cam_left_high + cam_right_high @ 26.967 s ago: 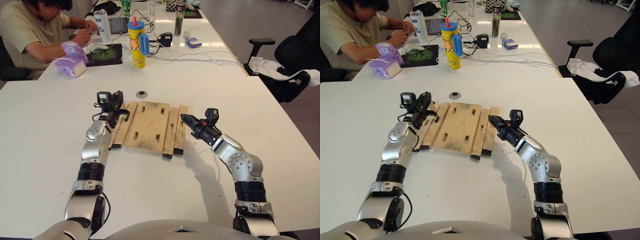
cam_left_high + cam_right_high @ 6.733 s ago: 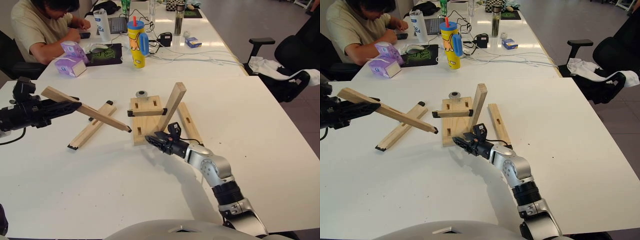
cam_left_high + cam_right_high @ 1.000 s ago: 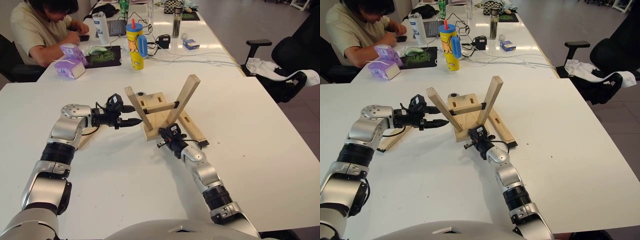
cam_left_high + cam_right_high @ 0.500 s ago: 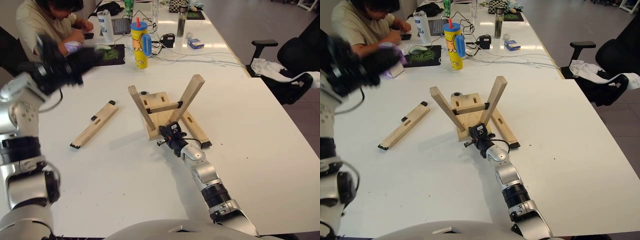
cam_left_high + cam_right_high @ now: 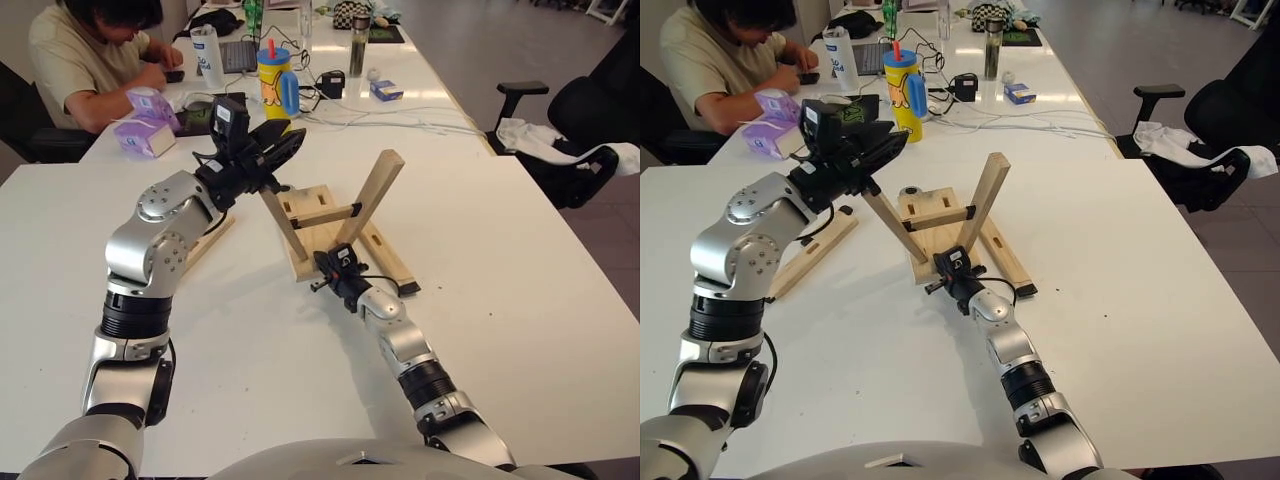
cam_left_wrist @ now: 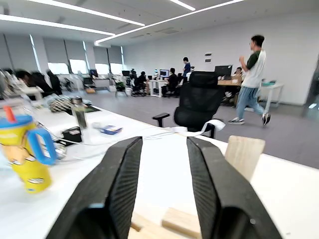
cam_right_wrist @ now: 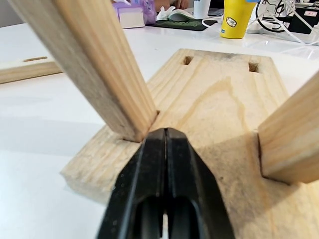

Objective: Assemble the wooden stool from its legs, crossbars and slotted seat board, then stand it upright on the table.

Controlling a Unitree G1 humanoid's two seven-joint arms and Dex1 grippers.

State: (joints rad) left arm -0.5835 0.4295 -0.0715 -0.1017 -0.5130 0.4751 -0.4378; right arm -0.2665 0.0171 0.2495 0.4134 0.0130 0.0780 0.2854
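The slotted seat board [image 5: 318, 240] lies flat on the white table. Two legs stand slanted in its slots: a left leg [image 5: 281, 228] and a right leg [image 5: 368, 197], joined by a crossbar [image 5: 325, 214]. My left gripper [image 5: 272, 143] hangs open just above and behind the left leg's top end [image 6: 243, 154], touching nothing. My right gripper [image 7: 166, 133] is shut, its tips resting on the board at the foot of the left leg [image 7: 94, 64]. One loose leg [image 5: 812, 252] lies under my left arm. Another loose leg [image 5: 388, 258] lies along the board's right side.
A small grey disc [image 5: 908, 192] sits just behind the board. On the far table stand a yellow cup [image 5: 272, 76], purple boxes [image 5: 147, 135], bottles and cables, with a person seated there. An office chair [image 5: 585, 110] stands off the table's right edge.
My left arm has swung in from the far left, and its open gripper now hangs over the left leg's top. The right gripper has moved down and across, and two legs that lay flat earlier now stand in the board's slots.
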